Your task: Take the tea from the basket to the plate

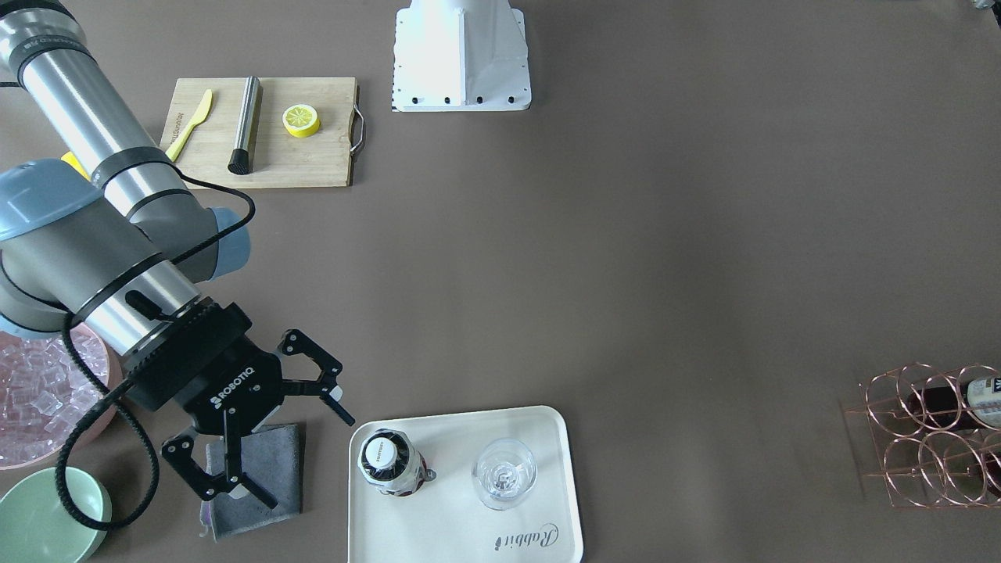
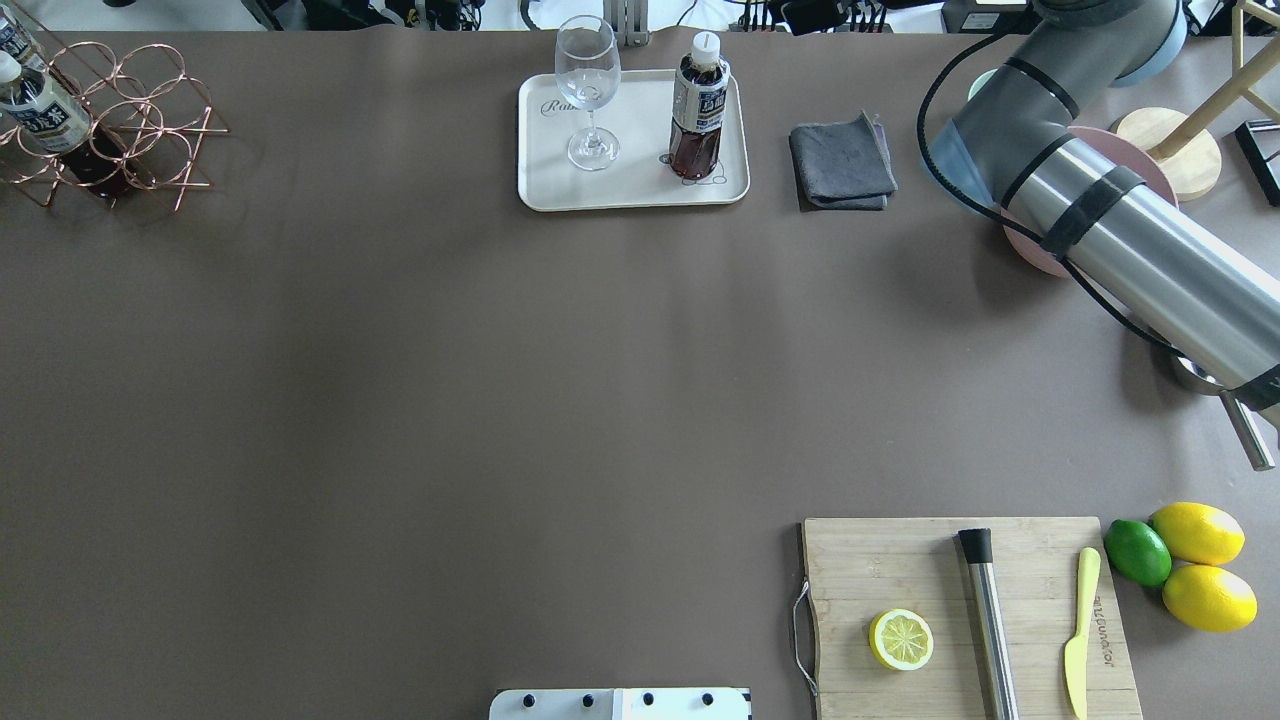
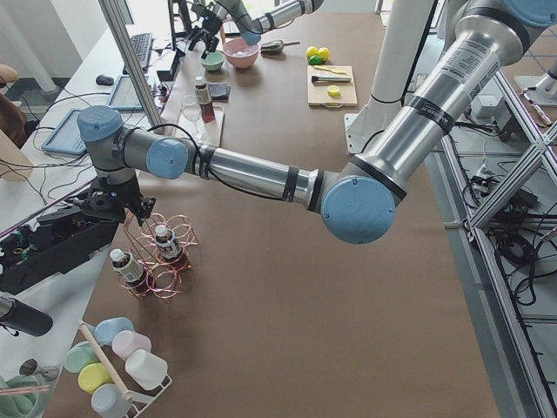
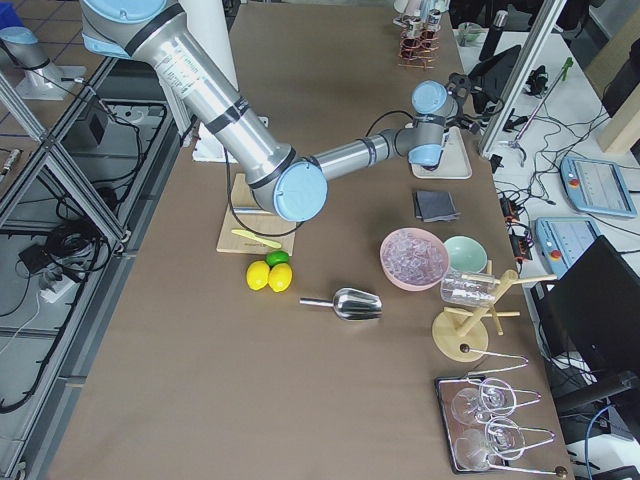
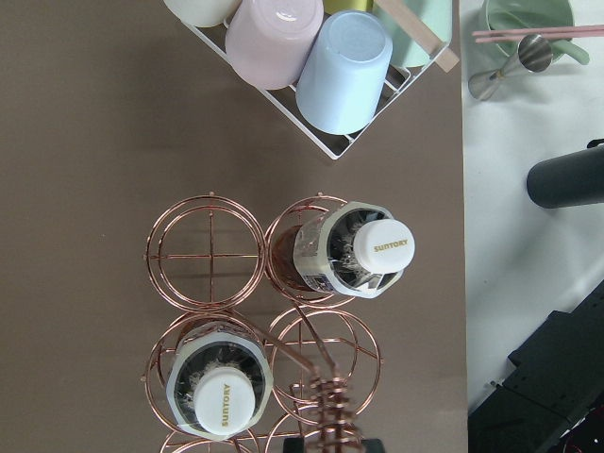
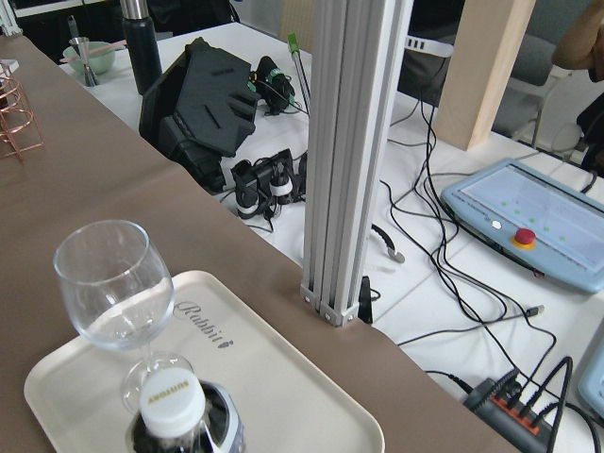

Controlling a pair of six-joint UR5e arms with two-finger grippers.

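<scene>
SUNTORY on a tea cap, Rabbit on the plate, ROBOTIQ on the right end effector

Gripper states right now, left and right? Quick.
Left gripper: partly open; seen only in the side view, over the rose-gold wire basket.
Right gripper: open, holding nothing, beside the cream-white rectangular tray.

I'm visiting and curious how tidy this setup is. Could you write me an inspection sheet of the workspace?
Surface: brown table, no spills seen.
Job's things: one tea bottle upright on the white tray; two more bottles in the wire basket.
Clutter: wine glass on the tray, grey cloth, cutting board with half a lemon, pink bowl of ice.
Pincers: right pincer open, holding nothing; left pincer above the basket, partly open.
Cables: black cable looped along the right arm.
Surroundings: side bench with wires and a tablet.
</scene>
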